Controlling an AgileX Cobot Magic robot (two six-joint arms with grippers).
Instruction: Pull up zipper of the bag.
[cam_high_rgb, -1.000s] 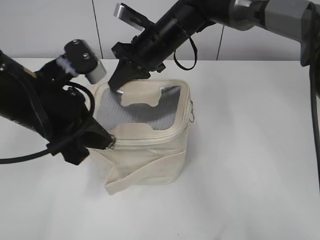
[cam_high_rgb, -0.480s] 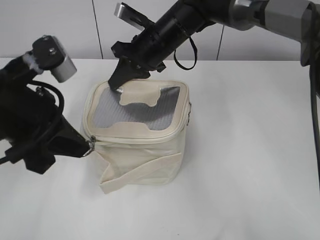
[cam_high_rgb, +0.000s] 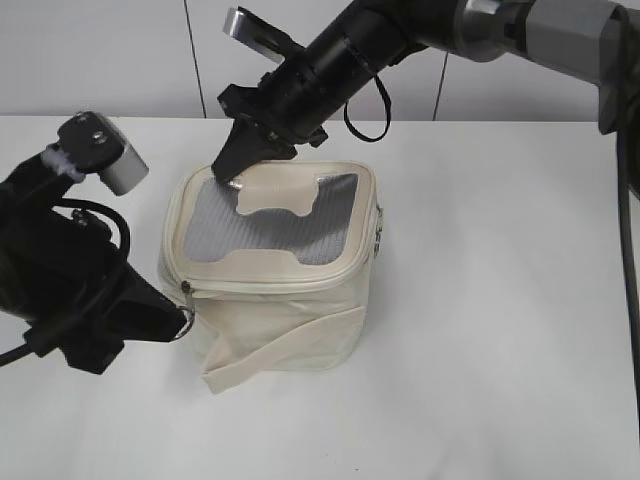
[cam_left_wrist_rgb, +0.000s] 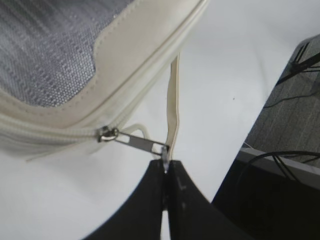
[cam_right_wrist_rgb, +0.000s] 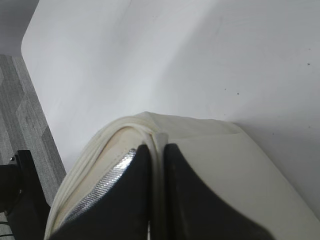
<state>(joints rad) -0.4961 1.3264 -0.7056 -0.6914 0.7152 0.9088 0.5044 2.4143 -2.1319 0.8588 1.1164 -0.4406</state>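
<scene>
Left pincer pressed together, pinching zipper pull just ahead. Right pincer nipping lid fabric of soft bag on counter. Likely light, floppy; needs bracing.

The bag stands on the table, left of its middle and nearer the far edge than the near one. The left gripper sits at the bag's near left corner, jaws pinched on the zipper pull there. The right gripper reaches in from the far right, jaws closed on the lid's rim at the bag's far left corner.
</scene>
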